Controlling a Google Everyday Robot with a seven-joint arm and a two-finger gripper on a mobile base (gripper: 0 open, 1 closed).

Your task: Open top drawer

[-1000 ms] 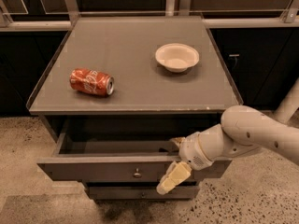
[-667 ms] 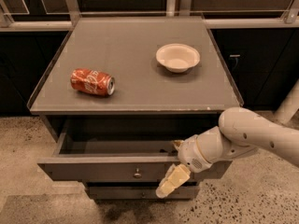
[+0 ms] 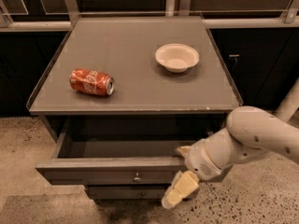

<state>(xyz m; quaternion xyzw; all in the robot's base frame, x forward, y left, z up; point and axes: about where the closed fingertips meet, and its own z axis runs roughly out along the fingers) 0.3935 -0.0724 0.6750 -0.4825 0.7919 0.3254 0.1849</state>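
Note:
The top drawer [image 3: 93, 171] of the grey cabinet stands pulled out, its dark inside showing under the tabletop. Its flat front carries a small round metal knob [image 3: 137, 177] at the centre. My gripper [image 3: 182, 171] is at the right end of the drawer front, right of the knob. Its cream tip hangs down in front of the drawer face, and the white arm [image 3: 261, 134] reaches in from the right.
A red soda can [image 3: 91, 82] lies on its side on the tabletop [image 3: 140, 97] at the left. A white bowl [image 3: 177, 57] stands at the back right. A narrower drawer [image 3: 121, 192] shows below the open one. Speckled floor lies around the cabinet, with dark cabinets behind.
My gripper has shifted slightly down and to the right along the drawer front. The drawer is pulled out slightly further than before.

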